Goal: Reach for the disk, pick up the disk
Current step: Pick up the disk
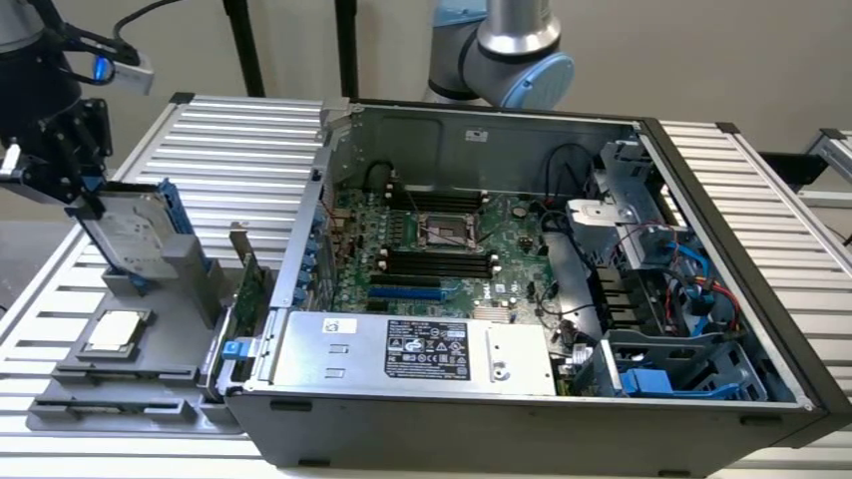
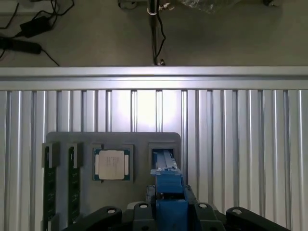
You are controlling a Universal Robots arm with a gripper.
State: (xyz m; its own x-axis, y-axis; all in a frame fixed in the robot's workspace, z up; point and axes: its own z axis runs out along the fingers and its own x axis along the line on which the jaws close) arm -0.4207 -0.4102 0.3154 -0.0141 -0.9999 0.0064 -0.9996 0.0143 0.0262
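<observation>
My pincer (image 1: 90, 207) is clenched on the top blue rail of the disk (image 1: 134, 236). The disk stands tilted in the tray (image 1: 80, 401) slot, near the chip (image 1: 115, 331). I can't read its print.

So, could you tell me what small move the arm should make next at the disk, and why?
Probably a short, slow lift of the disk out of its holder. The gripper sits at its top edge, its blue rail is centred beneath the wrist camera, and the disk stands tilted in the grey holder, so alignment looks done.
</observation>
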